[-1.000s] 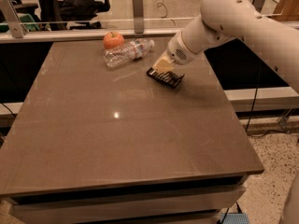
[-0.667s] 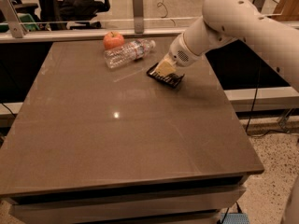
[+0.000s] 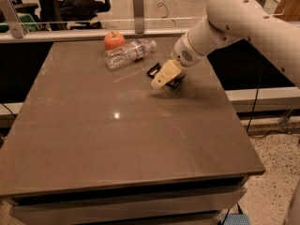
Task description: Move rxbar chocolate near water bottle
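Note:
The rxbar chocolate (image 3: pixel 153 70) is a flat black wrapper on the brown table (image 3: pixel 117 139), far right of centre, mostly covered by my gripper. My gripper (image 3: pixel 164 77), with beige tips, is down on the bar at the end of the white arm (image 3: pixel 234 18), which reaches in from the right. The water bottle (image 3: pixel 127 53) lies on its side at the far edge, clear with a reddish label band, a short way left of the bar and apart from it.
An orange-red apple (image 3: pixel 114 40) sits just behind the bottle, touching or nearly touching it. A low glass barrier with metal posts (image 3: pixel 138 3) runs along the table's far edge. The table drops off at the right edge.
My gripper has opened wide over the bar. The bottle and the apple have not moved.

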